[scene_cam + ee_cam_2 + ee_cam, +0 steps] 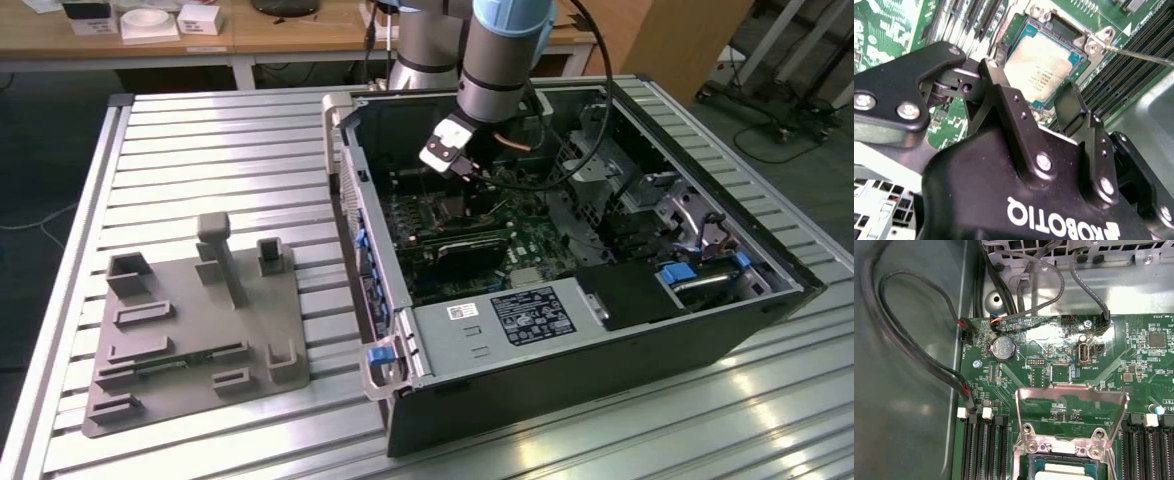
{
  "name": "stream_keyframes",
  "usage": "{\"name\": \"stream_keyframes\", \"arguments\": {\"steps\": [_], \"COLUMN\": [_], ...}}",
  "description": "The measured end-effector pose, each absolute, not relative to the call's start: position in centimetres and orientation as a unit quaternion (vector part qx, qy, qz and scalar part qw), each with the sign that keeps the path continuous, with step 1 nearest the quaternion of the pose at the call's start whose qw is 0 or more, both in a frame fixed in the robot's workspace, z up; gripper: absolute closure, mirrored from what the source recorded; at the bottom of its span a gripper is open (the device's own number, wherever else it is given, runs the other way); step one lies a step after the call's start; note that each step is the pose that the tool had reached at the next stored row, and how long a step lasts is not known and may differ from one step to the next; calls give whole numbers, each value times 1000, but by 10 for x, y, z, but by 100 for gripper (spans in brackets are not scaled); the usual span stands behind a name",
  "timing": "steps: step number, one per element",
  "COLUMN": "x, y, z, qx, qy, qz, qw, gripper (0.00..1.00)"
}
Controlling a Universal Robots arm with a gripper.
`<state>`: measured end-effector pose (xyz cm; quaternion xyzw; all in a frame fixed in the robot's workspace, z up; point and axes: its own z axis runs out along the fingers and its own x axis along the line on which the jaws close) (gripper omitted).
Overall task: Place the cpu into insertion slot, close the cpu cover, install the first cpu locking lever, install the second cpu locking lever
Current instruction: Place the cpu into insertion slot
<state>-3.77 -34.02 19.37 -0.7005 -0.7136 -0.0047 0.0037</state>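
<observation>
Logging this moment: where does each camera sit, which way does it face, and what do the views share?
Exterior view: high off the arm, looking down into the open computer case on the slatted table; the arm reaches in.
Second wrist view: behind the open gripper, facing the cpu in the insertion slot.
First wrist view: facing the green board and raised cpu cover.
Both wrist views share the cpu.

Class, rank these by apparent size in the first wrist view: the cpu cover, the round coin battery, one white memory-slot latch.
cpu cover
round coin battery
white memory-slot latch
The raised cover is nearer the camera, yet clearly largest.
</observation>
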Motion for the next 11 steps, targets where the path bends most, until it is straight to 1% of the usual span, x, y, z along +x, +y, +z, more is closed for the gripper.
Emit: {"name": "stream_keyframes", "arguments": {"steps": [11], "x": [-37], "y": [-337], "z": [193], "qx": [-701], "qy": [-714], "qz": [-5], "qw": [4], "gripper": [35]}}
